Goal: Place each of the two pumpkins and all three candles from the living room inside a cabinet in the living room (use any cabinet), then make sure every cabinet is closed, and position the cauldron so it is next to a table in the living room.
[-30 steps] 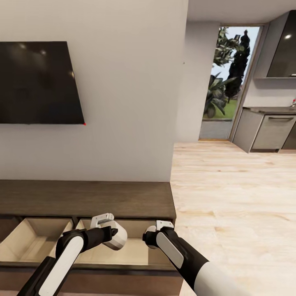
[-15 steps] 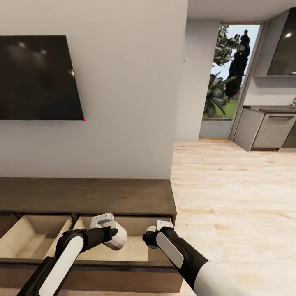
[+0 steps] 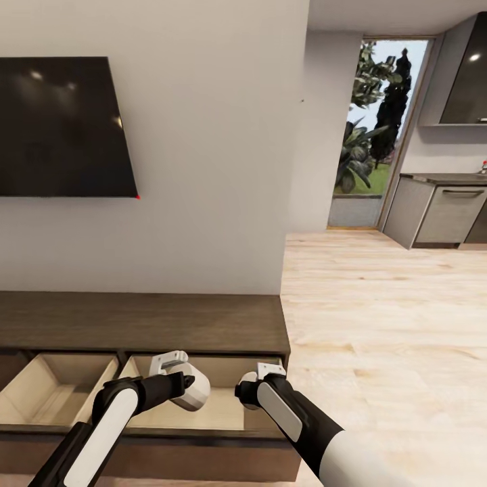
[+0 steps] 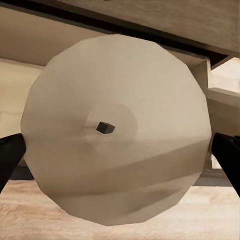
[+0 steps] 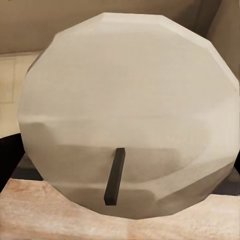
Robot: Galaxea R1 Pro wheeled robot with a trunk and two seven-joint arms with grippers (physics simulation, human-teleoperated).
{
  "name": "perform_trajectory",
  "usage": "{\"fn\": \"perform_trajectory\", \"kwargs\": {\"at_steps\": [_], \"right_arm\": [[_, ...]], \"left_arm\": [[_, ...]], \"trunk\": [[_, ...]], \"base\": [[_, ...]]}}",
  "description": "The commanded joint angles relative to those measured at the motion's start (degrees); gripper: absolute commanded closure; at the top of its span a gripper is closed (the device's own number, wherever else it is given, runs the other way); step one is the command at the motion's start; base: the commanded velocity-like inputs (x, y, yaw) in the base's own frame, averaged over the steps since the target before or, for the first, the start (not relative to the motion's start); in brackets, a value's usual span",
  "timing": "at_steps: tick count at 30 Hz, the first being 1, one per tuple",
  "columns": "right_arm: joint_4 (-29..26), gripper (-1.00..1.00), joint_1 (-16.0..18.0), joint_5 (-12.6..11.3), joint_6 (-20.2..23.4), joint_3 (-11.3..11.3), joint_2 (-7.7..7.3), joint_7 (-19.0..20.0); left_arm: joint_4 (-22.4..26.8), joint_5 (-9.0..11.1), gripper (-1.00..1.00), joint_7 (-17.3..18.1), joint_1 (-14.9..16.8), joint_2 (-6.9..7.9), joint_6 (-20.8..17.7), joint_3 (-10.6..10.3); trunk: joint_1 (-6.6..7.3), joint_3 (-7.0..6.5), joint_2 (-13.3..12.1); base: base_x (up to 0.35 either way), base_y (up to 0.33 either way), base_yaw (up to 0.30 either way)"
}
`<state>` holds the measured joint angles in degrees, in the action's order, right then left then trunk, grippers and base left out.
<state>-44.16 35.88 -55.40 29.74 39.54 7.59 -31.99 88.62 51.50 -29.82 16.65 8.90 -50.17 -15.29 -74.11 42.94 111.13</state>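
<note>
The long dark-brown cabinet [image 3: 142, 321] stands against the wall below me, with both of its wide drawers pulled out. Both arms hang over the right drawer [image 3: 216, 409]. In the left wrist view a beige candle [image 4: 115, 100] with a tiny dark wick sits between the black fingertips [image 4: 10, 157]; my left gripper [image 4: 119, 156] is shut on it. In the right wrist view a second pale candle [image 5: 125, 90] with its wick is held the same way by my right gripper [image 5: 120, 162]. In the head view the left gripper [image 3: 169, 362] and right gripper [image 3: 270, 370] point down into the drawer.
The left drawer [image 3: 54, 392] shows a bare light-wood inside. A black TV [image 3: 61, 128] hangs on the wall above the cabinet. Light wooden floor [image 3: 385, 338] runs right to kitchen units [image 3: 446, 213] and a glass door [image 3: 372, 128] with plants outside.
The whole head view has shifted a little, so the TV and cabinet sit slightly higher. Both arms keep the same pose over the right drawer.
</note>
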Motion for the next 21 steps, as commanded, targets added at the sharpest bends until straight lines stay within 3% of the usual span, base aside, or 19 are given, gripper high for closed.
{"fn": "perform_trajectory", "kwargs": {"at_steps": [1,10,21], "right_arm": [[-0.07,1.00,0.06,-0.39,0.05,0.18,-0.03,-0.62],[-0.01,1.00,0.06,-0.41,0.05,0.18,-0.03,-0.62],[0.12,1.00,0.06,-0.41,0.05,0.18,-0.03,-0.62]], "left_arm": [[0.06,0.57,1.00,-0.62,0.05,0.05,-0.02,-0.13],[0.06,0.54,1.00,-0.60,0.05,0.06,-0.02,-0.18],[0.06,0.54,1.00,-0.64,0.05,0.06,-0.02,-0.11]], "trunk": [[0.00,0.06,0.03],[0.00,0.06,0.03],[0.00,0.06,0.03]], "base": [[0.146,-0.071,0.000],[0.181,-0.150,0.000],[0.141,-0.009,0.000]]}}
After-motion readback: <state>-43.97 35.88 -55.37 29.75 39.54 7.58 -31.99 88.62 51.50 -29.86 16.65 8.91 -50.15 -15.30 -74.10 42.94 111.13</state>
